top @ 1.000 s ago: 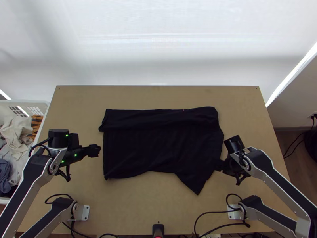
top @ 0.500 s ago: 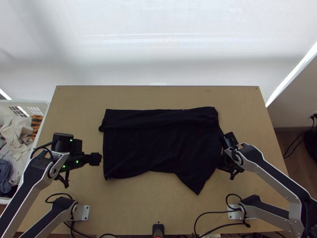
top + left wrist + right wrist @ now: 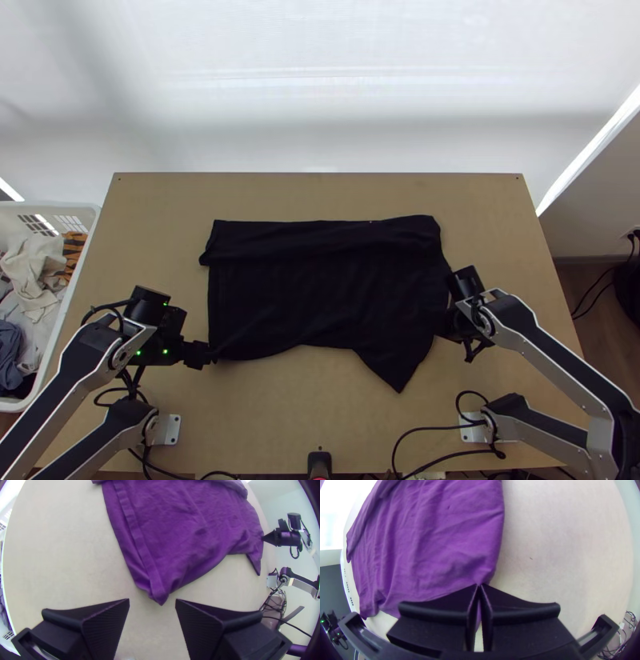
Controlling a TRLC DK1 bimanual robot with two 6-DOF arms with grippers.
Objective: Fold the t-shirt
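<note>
In the top view, the shirt (image 3: pixel 324 300) lies mid-table, a band folded over along its far side and a point of cloth jutting toward the near edge. The left gripper (image 3: pixel 210 356) is at its near-left corner (image 3: pixel 226 352), the right gripper (image 3: pixel 442 330) at its right edge. The step looks to be taking both sides for the next fold; lift them together and at even height, keeping the far band flat. In the left wrist view, the left gripper is spread wide, grasping nothing, with the corner tip between and just ahead of its two halves. Go in low and straight, take every layer, and clench before raising, or the upper ply may slide off alone. In the right wrist view, the right gripper is clenched with a pinch of the shirt's edge; it should wait there, as pulling early would skew the cloth. Counted: one shirt, two grippers, two arms, one table (image 3: pixel 280 424), and one basket (image 3: pixel 50 206) of laundry (image 3: pixel 36 276) on the left.
</note>
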